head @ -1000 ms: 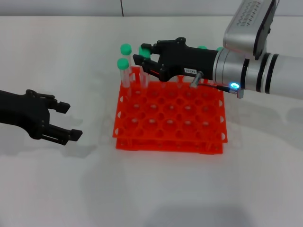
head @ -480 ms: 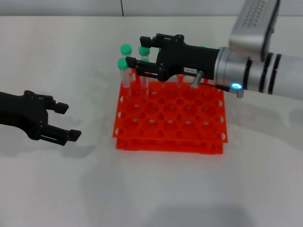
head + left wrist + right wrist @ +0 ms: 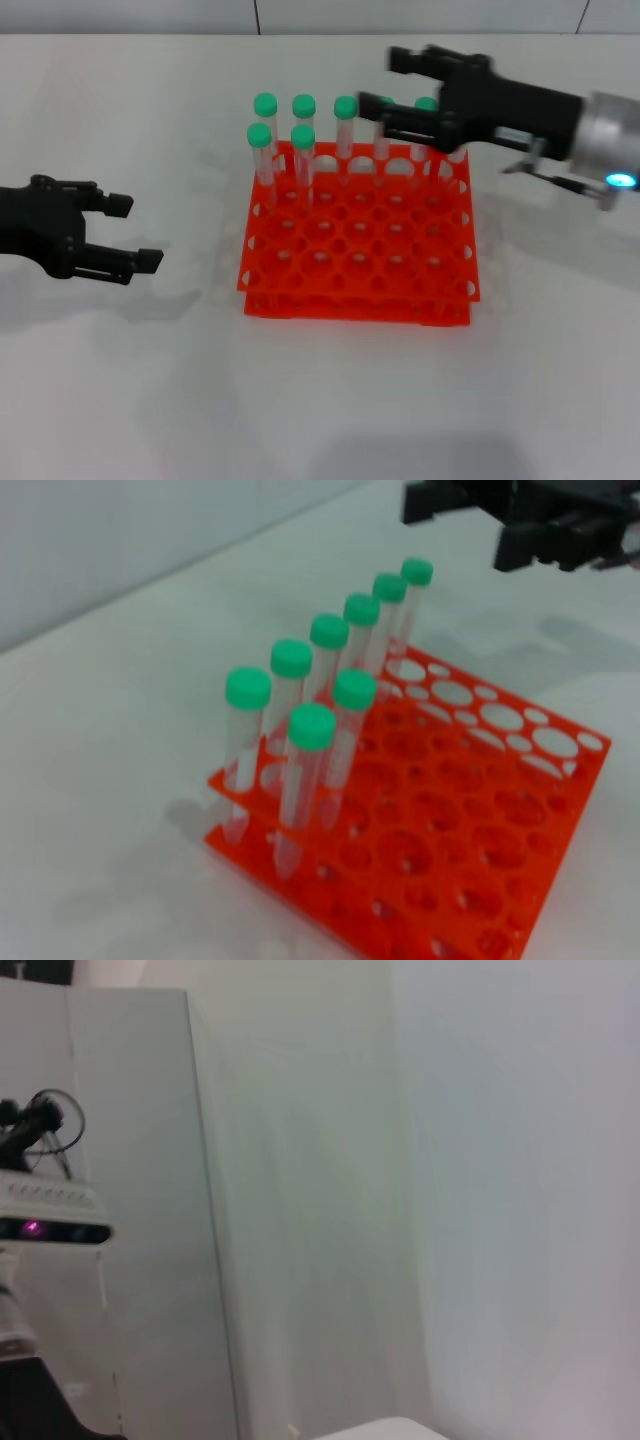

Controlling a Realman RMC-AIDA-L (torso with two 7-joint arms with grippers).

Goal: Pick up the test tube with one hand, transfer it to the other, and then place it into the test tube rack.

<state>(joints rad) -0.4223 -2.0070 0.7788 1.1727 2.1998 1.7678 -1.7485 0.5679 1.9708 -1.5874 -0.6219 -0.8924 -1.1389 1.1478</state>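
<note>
The orange-red test tube rack (image 3: 360, 262) stands mid-table and also fills the left wrist view (image 3: 470, 830). Several green-capped tubes stand upright in its back two rows. The test tube (image 3: 303, 138) (image 3: 353, 690) is second from the left in the second row. No gripper touches it. My right gripper (image 3: 387, 82), the labelled one with the blue light, hovers open and empty above the rack's back right; it also shows far off in the left wrist view (image 3: 465, 525). My left gripper (image 3: 135, 232) is open and empty, low over the table to the left of the rack.
The right wrist view holds only a pale wall and a small camera unit (image 3: 50, 1215). White table (image 3: 330, 400) surrounds the rack on all sides.
My right gripper has let go and pulled back up and to the right from the rack's back-left tubes, uncovering the back row. The left gripper has drifted slightly left.
</note>
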